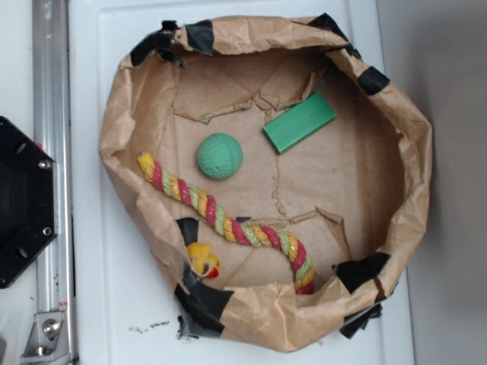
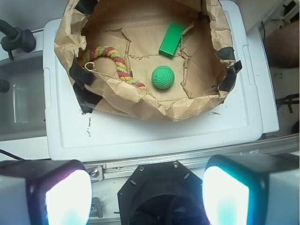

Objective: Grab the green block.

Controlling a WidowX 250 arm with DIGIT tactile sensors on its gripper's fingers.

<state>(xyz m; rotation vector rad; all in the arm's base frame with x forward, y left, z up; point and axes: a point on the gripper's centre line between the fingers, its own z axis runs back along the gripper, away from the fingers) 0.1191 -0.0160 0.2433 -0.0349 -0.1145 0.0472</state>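
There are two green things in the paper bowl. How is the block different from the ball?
The green block is a flat slab with sharp edges; the green ball is round. The block's faces look smooth, the ball's surface bumpy. The block is brighter green, the ball paler. Both lie apart on the brown paper, untouched.

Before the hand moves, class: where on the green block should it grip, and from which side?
Likely from above, across the two long edges of the green block near its middle. It lies flat on the paper, a thin slab, and its long sides look clear; the ball sits apart. The hand is open.
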